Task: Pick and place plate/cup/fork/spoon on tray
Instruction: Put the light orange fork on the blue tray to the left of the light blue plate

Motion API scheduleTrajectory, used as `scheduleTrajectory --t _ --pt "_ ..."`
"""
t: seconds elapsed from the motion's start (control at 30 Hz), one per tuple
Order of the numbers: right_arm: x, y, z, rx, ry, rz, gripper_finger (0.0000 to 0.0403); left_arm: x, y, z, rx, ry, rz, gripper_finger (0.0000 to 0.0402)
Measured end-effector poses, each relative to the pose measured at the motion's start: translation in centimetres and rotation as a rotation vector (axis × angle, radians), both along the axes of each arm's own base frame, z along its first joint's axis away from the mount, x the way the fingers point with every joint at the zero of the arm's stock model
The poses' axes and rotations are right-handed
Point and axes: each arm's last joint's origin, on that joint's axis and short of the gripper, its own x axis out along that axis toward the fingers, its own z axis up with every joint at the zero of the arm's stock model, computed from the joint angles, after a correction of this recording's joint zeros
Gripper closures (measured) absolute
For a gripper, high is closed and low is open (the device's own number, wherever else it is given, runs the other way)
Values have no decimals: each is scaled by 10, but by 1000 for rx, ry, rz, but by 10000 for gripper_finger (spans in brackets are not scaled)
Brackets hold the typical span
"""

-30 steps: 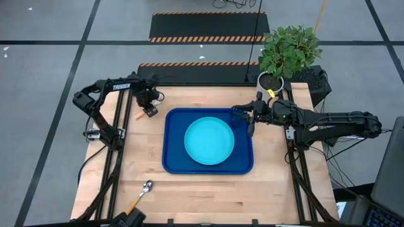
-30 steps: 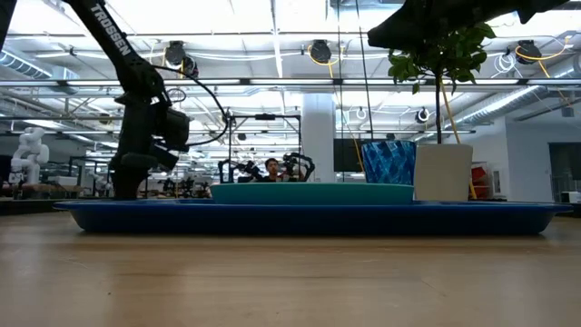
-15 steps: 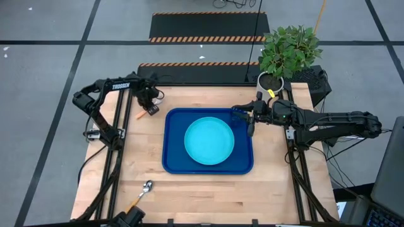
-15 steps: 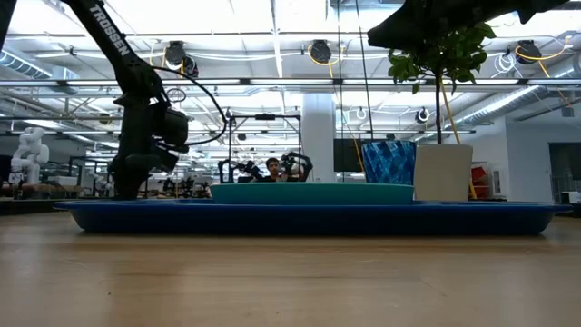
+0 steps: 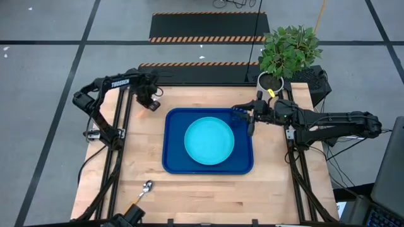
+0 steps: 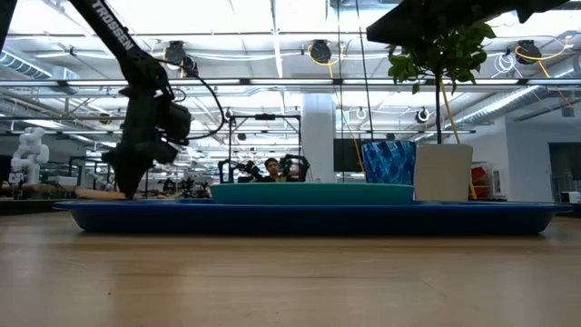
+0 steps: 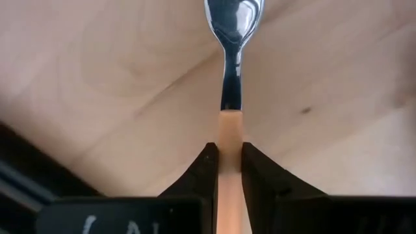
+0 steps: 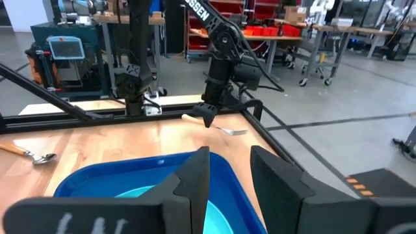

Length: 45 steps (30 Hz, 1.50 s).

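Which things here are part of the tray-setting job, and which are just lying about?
Job: tray; plate and cup, both on it; fork, held in the left gripper; spoon, off the tray.
Lying about: potted plant.

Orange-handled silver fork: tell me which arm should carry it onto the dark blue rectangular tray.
Left. The left gripper is shut on the fork by its handle, beside the tray. The right gripper hangs open and empty over the tray's right edge.
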Motion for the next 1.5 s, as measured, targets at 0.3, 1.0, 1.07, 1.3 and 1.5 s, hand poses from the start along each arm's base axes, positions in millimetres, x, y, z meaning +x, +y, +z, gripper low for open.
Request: scheduleTrajectory --t 0.3,1.0,1.07,1.3,1.5 --pt "0 0 0 -63 14 8 296 25 -2 34 -39 -34 99 361" --pt "-40 5 -1 -74 159 21 296 108 -128 83 -7 -105 270 361" --pt "-48 5 1 -73 151 21 296 113 -140 83 -9 -99 303 361" --pt "-79 9 6 -75 129 20 296 136 -172 79 -5 -176 378 361" --pt "-101 13 13 -39 39 74 296 138 -185 71 1 -153 440 361"
